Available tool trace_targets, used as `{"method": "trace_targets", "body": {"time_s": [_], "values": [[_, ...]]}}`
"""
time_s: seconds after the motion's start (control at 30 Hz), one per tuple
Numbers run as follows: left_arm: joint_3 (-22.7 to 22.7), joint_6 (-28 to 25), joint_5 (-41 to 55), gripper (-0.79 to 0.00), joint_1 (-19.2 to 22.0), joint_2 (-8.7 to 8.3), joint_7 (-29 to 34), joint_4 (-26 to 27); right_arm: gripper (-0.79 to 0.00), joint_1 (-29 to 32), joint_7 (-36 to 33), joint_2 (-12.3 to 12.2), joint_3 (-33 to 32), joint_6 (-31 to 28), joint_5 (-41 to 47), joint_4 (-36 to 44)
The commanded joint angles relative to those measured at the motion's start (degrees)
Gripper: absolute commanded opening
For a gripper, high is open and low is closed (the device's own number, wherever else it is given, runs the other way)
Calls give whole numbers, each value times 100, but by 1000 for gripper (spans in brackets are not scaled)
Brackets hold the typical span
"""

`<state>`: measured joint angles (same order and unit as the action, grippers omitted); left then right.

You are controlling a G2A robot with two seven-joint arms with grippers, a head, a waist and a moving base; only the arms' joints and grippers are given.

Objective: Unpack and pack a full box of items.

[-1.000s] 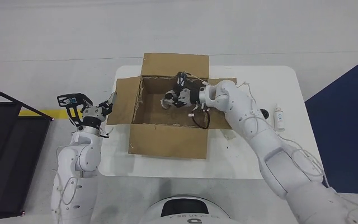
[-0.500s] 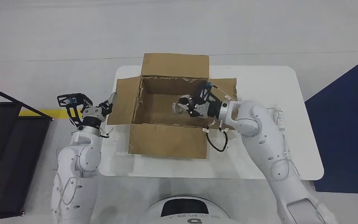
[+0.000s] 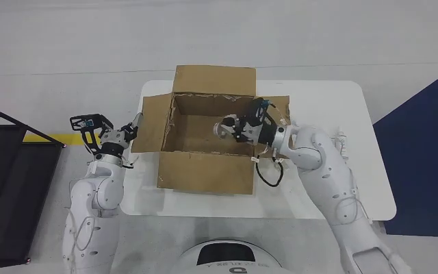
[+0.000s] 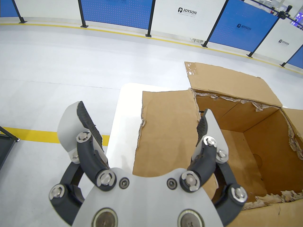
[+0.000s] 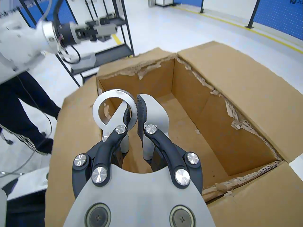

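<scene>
right gripper (image 5: 137, 103) with metal ring (image 5: 113, 93) over torn-rimmed box (image 5: 236, 124)

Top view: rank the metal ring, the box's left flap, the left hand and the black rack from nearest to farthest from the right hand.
1. Metal ring: gripped in the right hand, above the box.
2. Left flap: folded out on the box's left.
3. Left hand: open, beside that flap's outer edge.
4. Black rack: far left edge.
</scene>
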<state>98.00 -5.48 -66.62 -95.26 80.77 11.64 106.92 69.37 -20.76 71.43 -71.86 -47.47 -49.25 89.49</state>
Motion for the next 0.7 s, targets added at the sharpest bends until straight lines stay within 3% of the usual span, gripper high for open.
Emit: {"method": "trace_targets", "body": {"time_s": [0.0, 0.37, 0.5, 0.67], "values": [[0, 0, 0, 0, 0, 0, 0, 0, -785, 141, 127, -79, -451, -209, 230, 13], [0, 0, 0, 0, 0, 0, 0, 0, -785, 1478, 394, -541, -3386, -862, 1251, -96], [0, 0, 0, 0, 0, 0, 0, 0, -785, 1744, 321, -633, -3893, -927, 1448, -401], [0, 0, 0, 0, 0, 0, 0, 0, -785, 1802, 346, -654, -3939, -849, 1751, -604]]}}
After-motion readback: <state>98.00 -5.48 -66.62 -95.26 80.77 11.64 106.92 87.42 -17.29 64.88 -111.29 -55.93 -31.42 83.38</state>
